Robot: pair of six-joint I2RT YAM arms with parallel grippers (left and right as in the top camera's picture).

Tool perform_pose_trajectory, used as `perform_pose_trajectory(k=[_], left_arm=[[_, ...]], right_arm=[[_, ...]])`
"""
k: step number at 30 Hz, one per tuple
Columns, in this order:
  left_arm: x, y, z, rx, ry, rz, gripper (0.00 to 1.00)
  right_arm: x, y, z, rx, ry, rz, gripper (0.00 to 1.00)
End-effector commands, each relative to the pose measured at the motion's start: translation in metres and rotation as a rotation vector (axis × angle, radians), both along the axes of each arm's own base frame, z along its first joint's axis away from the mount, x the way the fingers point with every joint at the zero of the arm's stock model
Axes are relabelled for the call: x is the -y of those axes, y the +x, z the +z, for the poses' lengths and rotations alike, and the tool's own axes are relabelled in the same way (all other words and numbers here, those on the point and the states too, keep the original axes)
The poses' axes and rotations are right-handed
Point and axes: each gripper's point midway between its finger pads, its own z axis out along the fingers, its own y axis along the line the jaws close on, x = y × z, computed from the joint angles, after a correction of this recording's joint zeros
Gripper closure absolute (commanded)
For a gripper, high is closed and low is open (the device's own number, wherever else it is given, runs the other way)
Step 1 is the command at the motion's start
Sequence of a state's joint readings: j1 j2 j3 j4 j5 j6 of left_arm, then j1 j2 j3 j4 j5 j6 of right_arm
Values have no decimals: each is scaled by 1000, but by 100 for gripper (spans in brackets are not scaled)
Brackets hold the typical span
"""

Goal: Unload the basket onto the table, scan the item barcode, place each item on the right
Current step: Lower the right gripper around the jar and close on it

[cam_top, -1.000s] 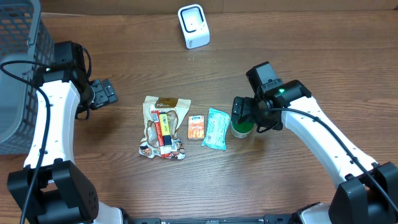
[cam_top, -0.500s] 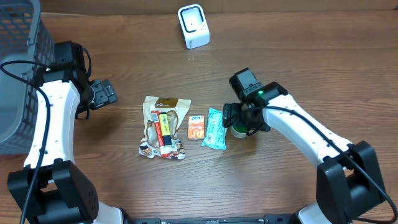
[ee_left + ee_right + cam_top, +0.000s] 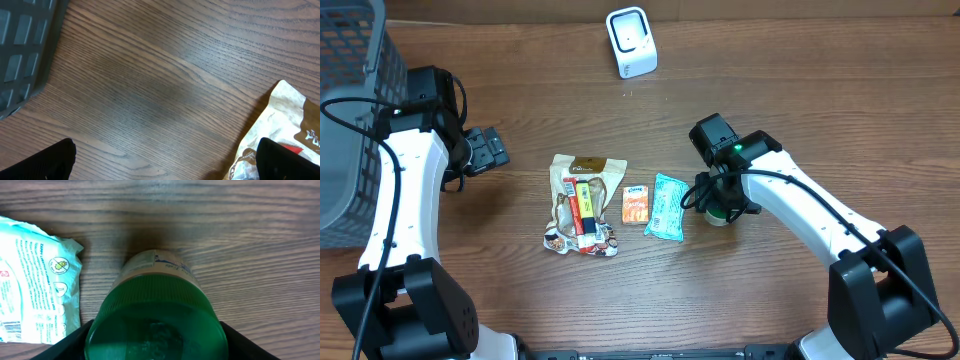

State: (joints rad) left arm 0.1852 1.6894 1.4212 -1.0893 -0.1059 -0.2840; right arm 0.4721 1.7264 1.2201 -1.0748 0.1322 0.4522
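Beside the green-lidded jar (image 3: 157,310), teal packet (image 3: 35,287), print illegible.

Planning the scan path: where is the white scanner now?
Overhead view: the white scanner stands near the table's far edge, centre, beyond the orange packet.

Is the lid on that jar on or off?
On: in the right wrist view the green lid sits over the jar, covering its top.

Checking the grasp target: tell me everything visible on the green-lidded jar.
The jar is round, with a translucent green ribbed lid and a pale label, seam showing. It stands upright on the wooden table, beside the teal packet with bare wood between. The right gripper straddles the lid; contact cannot be told.
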Motion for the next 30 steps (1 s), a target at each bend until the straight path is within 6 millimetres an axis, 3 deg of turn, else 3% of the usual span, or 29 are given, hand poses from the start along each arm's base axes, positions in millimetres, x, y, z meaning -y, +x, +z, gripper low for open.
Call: perform_pose_trajectory(k=[1,10,24,30], left_arm=[[-1,3,1,1,5,-13,0],[-1,3,1,1,5,-13,0],[-1,3,1,1,5,-13,0],[-1,3,1,1,5,-13,0]], right_arm=[[-4,20,18,73,5,8,27],[-3,16,16,57,1,7,0],[-8,16,9,54,29,13,0],[-5,11,3,36,20,12,7]])
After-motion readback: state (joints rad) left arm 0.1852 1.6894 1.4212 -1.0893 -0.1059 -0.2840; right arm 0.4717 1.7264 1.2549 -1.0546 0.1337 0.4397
